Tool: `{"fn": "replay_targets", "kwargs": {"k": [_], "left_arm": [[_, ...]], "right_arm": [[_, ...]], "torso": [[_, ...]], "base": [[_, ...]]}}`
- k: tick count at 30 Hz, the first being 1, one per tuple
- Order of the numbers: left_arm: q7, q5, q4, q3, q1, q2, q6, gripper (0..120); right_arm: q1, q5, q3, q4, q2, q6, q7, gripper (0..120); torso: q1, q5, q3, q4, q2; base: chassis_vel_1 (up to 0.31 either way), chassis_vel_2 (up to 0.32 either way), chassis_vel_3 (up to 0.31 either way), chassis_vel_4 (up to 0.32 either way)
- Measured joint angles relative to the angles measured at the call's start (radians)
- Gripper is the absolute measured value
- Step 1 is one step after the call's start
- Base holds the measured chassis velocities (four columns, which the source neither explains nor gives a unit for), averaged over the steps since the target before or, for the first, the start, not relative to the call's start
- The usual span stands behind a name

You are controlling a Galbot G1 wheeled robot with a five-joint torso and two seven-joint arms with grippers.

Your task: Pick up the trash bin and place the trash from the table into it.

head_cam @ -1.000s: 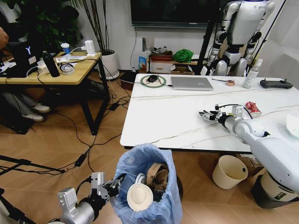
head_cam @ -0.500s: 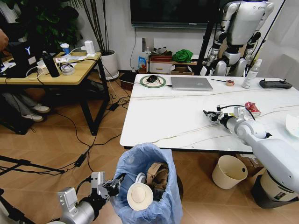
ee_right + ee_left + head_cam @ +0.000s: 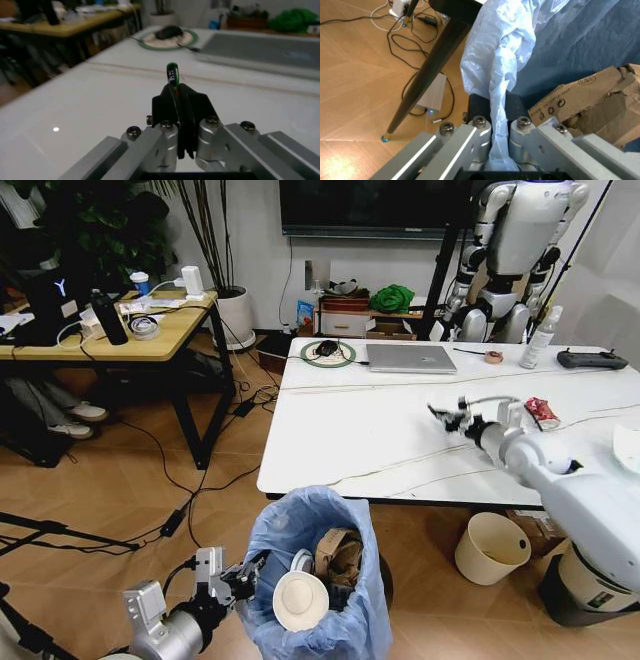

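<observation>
While left gripper [image 3: 243, 578] sat bottom left of frame, clamped on trash bin [image 3: 315, 580] liner rim, right gripper [image 3: 440, 416] hovered over table [image 3: 370, 430] mid-right, fingers [image 3: 187, 103] pinched tight on thin green scrap [image 3: 172, 72]. Bin at bottom center, stuffed with cardboard [image 3: 590, 101]. Red wrapper [image 3: 541, 412] lay near right edge.

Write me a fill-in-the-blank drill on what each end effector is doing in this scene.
1. The left end effector is shut on the trash bin's light-blue ____.
2. The right end effector, above the table, pinches a thin ____ scrap.
3. The trash bin holds a piece of brown ____.
4. On the table, the silver laptop is ____.

Missing words: bag; green; cardboard; closed
</observation>
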Motion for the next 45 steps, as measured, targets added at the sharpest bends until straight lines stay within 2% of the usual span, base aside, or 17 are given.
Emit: {"fn": "replay_targets", "kwargs": {"k": [2,5,9,10,13,14,15,16,18,22,34,38,39,44,45], "left_arm": [[0.0,0.0,0.0,0.0,0.0,0.0,0.0,0],[0.0,0.0,-0.002,0.001,0.001,0.005,0.0,0],[0.0,0.0,-0.003,0.005,0.001,0.009,0.0,0],[0.0,0.0,-0.003,0.005,0.001,0.009,0.0,0],[0.0,-0.001,-0.005,0.004,0.0,0.013,0.0,0],[0.0,-0.001,-0.005,0.004,-0.001,0.013,0.0,0],[0.0,-0.003,-0.006,0.002,-0.002,0.015,0.0,0],[0.0,-0.003,-0.006,0.002,-0.002,0.015,0.0,0],[0.0,-0.004,-0.008,0.0,-0.001,0.015,0.0,0],[0.0,-0.005,-0.01,-0.003,0.001,0.014,0.0,0],[-0.002,0.001,-0.01,0.001,0.001,-0.009,0.002,0],[-0.002,0.006,-0.011,0.003,0.003,-0.015,0.003,0],[-0.002,0.006,-0.011,0.003,0.003,-0.015,0.003,0],[-0.002,0.013,-0.015,0.003,0.008,-0.018,0.003,0],[-0.002,0.013,-0.015,0.003,0.008,-0.018,0.003,0]], "right_arm": [[0.0,0.005,0.002,0.011,-0.004,0.004,-0.003,0],[0.0,0.051,0.012,0.109,-0.036,0.03,-0.035,0],[-0.016,0.153,-0.003,0.411,-0.127,0.121,-0.09,0],[-0.016,0.153,-0.003,0.411,-0.127,0.121,-0.09,0],[-0.06,0.18,-0.038,0.642,-0.194,0.154,-0.109,0],[-0.063,0.18,-0.041,0.654,-0.198,0.156,-0.111,0],[-0.114,0.172,-0.066,0.74,-0.241,0.179,-0.139,0],[-0.114,0.172,-0.066,0.74,-0.241,0.179,-0.139,0],[-0.229,0.091,-0.073,0.807,-0.294,0.213,-0.196,0],[-0.322,0.021,-0.072,0.823,-0.316,0.235,-0.236,0],[-0.311,0.013,-0.076,0.84,-0.324,0.246,-0.246,0],[-0.322,0.004,-0.075,0.845,-0.328,0.258,-0.266,14],[-0.322,0.004,-0.075,0.845,-0.328,0.258,-0.266,14],[-0.325,0.004,-0.074,0.849,-0.329,0.259,-0.27,34],[-0.325,0.004,-0.074,0.849,-0.329,0.259,-0.27,34]], "torso": [[0.0,-0.0001,0.0,0.0001,0.0],[0.0,-0.0002,0.0,0.0,0.0],[0.0,-0.0004,0.0,0.0001,0.0],[0.0,-0.0004,0.0,0.0001,0.0],[0.0,-0.0003,0.0,0.0,0.0],[0.0,-0.0004,0.0,0.0,0.0],[0.0,-0.0003,0.0,0.0,0.0],[0.0,-0.0003,0.0,0.0,0.0],[0.0,-0.0006,-0.001,-0.0001,0.0],[0.0,-0.0001,0.0,-0.0005,0.0],[0.0,-0.0003,0.0,-0.0001,0.0],[0.0,-0.0003,0.0,-0.0002,0.0],[0.0,-0.0003,0.0,-0.0002,0.0],[0.0,-0.0003,0.0,-0.0001,0.0],[0.0,-0.0003,0.0,-0.0001,0.0]], "base": [[0.0,0.0,0.0,0.0],[0.0,0.0,0.0,0.0],[0.0,0.0,0.0,0.0],[0.0,0.0,0.0,0.0],[0.0,0.0,0.0,0.0],[0.0,0.0,0.0,0.0],[0.0,0.0,0.0,0.0],[0.0,0.0,0.0,0.0],[0.0,0.0,0.0,0.0],[0.0,0.0,0.0,0.0],[0.0,0.0,0.0,0.0],[0.0,0.0,0.0,0.0],[0.0,0.0,0.0,0.0],[0.0,0.0,0.0,0.0],[0.0,0.0,0.0,0.0]]}}
